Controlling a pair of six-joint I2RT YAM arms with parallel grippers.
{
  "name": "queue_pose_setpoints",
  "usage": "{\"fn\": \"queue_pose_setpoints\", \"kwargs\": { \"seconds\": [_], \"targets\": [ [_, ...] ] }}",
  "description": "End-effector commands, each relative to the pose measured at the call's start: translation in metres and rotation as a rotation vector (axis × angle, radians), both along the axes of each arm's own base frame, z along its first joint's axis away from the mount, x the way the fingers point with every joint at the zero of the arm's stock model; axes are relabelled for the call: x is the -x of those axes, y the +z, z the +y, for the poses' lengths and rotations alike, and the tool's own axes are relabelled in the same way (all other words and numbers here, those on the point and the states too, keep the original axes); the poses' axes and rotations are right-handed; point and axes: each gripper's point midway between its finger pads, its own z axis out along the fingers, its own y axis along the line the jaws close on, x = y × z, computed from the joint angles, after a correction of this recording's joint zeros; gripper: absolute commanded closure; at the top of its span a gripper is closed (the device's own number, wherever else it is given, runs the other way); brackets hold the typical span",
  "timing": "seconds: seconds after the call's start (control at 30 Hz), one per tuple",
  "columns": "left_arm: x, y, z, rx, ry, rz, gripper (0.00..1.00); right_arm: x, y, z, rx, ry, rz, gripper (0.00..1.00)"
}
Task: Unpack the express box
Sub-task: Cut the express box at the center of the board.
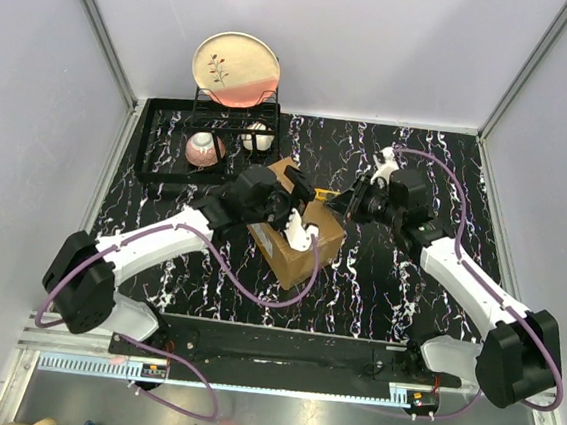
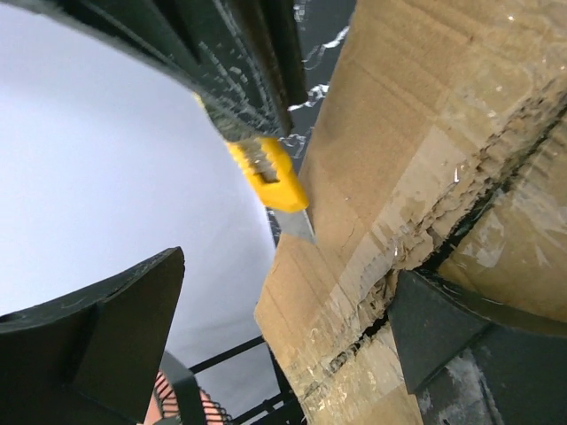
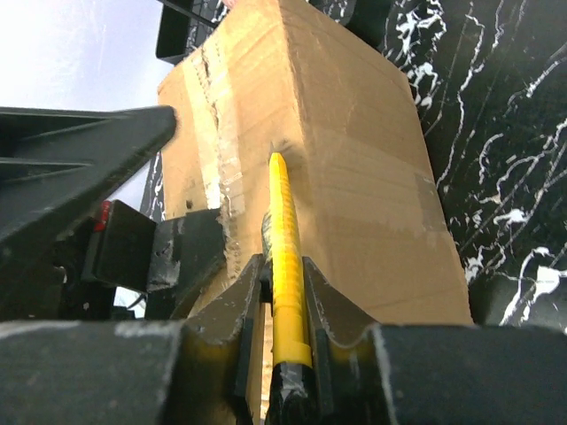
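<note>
Top external view: you have the express box [image 1: 281, 261] on the bench [image 1: 407, 285] between both arms, its flaps shut and nothing lifted out. Judge the task as early: you are opening the carton, and the unpacking itself has not begun.

The right end effector [image 3: 288, 297] is at the box's right, pressed together on a yellow utility knife [image 3: 282, 230]. The blade [image 2: 297, 226] touches the box's upper edge, near the end of the tape seam [image 2: 416, 239]. The tape along that seam looks ragged and torn, so some cutting seems done, though you cannot tell whether it is cut through.

The left end effector [image 2: 288, 301] hangs over the box, spread. One finger [image 2: 461, 336] lies on the box top beside the seam, the other off the box's side, holding nothing.

What remains: finish the seam, fold the flaps back, take out the contents.
</note>
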Motion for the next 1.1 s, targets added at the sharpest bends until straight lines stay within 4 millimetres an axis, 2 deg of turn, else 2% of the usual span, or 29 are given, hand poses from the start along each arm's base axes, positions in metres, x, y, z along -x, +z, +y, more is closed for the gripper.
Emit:
{"fn": "queue_pose_setpoints", "kwargs": {
  "seconds": [0.0, 0.07, 0.13, 0.23, 0.27, 0.33, 0.37, 0.43, 0.47, 0.53, 0.57, 0.63, 0.67, 0.73, 0.9, 1.0, 1.07],
  "targets": [
    [0.012, -0.019, 0.003, 0.057, -0.008, -0.034, 0.01, 0.009, -0.018, -0.029, 0.127, -0.096, 0.039, 1.00],
    [0.016, -0.026, 0.005, 0.051, -0.022, -0.068, 0.01, 0.006, -0.019, -0.046, 0.179, -0.180, 0.027, 1.00],
    [0.017, -0.028, 0.006, 0.043, -0.015, -0.060, 0.01, 0.002, -0.012, -0.052, 0.181, -0.219, 0.008, 1.00],
    [0.013, -0.025, 0.004, 0.049, 0.011, -0.043, 0.04, -0.011, 0.022, -0.060, 0.161, -0.284, -0.090, 1.00],
    [0.012, -0.025, 0.004, 0.054, 0.020, -0.038, 0.04, -0.016, 0.028, -0.065, 0.172, -0.317, -0.108, 1.00],
    [0.014, -0.026, 0.006, 0.052, 0.021, -0.034, 0.03, -0.024, 0.036, -0.063, 0.179, -0.317, -0.130, 1.00],
    [0.014, -0.026, 0.006, 0.051, 0.020, -0.032, 0.03, -0.030, 0.022, -0.059, 0.198, -0.305, -0.095, 1.00],
    [0.017, -0.027, 0.005, 0.050, 0.014, -0.029, 0.02, -0.040, 0.013, -0.051, 0.188, -0.287, -0.090, 1.00],
    [0.018, -0.028, 0.005, 0.049, 0.017, -0.023, 0.02, -0.044, -0.002, -0.043, 0.183, -0.254, -0.062, 1.00],
    [0.020, -0.028, 0.003, 0.051, 0.021, -0.020, 0.02, -0.050, -0.005, -0.029, 0.141, -0.217, -0.065, 1.00],
    [0.020, -0.029, 0.004, 0.054, 0.030, -0.009, 0.01, -0.052, -0.015, -0.021, 0.136, -0.184, -0.042, 1.00],
    [0.020, -0.028, 0.003, 0.059, 0.047, 0.000, 0.02, -0.048, -0.021, -0.002, 0.128, -0.110, -0.037, 1.00],
    [0.019, -0.028, 0.004, 0.061, 0.058, 0.004, 0.02, -0.050, -0.016, 0.005, 0.114, -0.084, -0.063, 1.00],
    [0.019, -0.025, 0.001, 0.072, 0.068, 0.007, 0.03, -0.042, -0.014, 0.022, 0.086, -0.016, -0.074, 1.00],
    [0.009, -0.025, -0.004, 0.075, 0.123, 0.004, 0.09, -0.023, -0.005, 0.040, 0.011, 0.074, -0.101, 1.00],
    [0.008, -0.030, -0.008, 0.061, 0.125, 0.012, 0.08, -0.012, 0.005, 0.049, -0.039, 0.112, -0.110, 1.00],
    [0.010, -0.034, -0.012, 0.053, 0.111, 0.014, 0.01, -0.007, 0.006, 0.053, -0.052, 0.128, -0.103, 1.00]
  ]
}}
